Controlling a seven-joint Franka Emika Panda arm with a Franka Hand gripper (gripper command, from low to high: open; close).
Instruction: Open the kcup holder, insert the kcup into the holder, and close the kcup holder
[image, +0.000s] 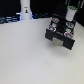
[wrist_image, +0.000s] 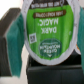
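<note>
Exterior view: kcup holder (image: 61, 34) sits right of centre in the frame on the white worktop (image: 25, 57), black box with pale patches on its front. The claw (image: 70, 16) hangs over its far upper-right end, holding something white with a green top that looks like the kcup (image: 69, 15); too blurred to be sure. A white bottle-like object (image: 25, 10) stands at upper left.

Wrist view: kcup (wrist_image: 47, 35) fills the frame, lid reading "Dark Magic". Teal finger pads (wrist_image: 17, 42) sit against both its sides, so claw is clamped on it. Black holder (wrist_image: 52, 74) lies across the bottom of the frame.
</note>
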